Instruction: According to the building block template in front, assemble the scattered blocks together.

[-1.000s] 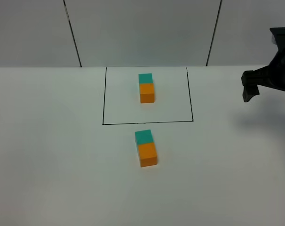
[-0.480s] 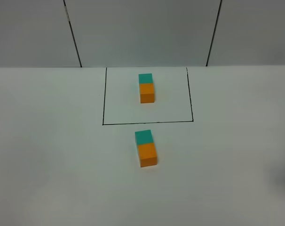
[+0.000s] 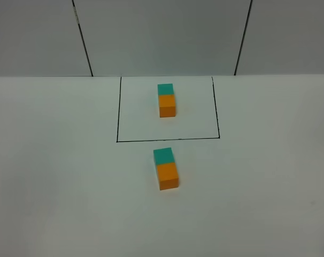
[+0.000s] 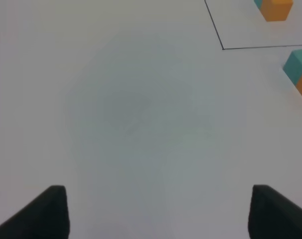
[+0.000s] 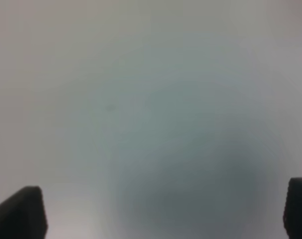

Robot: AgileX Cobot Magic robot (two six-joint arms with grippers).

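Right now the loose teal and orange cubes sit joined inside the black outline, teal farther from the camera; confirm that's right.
Not quite. The loose teal cube and orange cube are joined, teal farther back, but sit outside the black outline, in front of it. The exterior high view shows this.

The table (image 3: 55, 187) is obstructed only mid-width: the building block template (image 3: 166, 100) toward the far edge, the scattered blocks (image 3: 166, 168) nearer the near edge.
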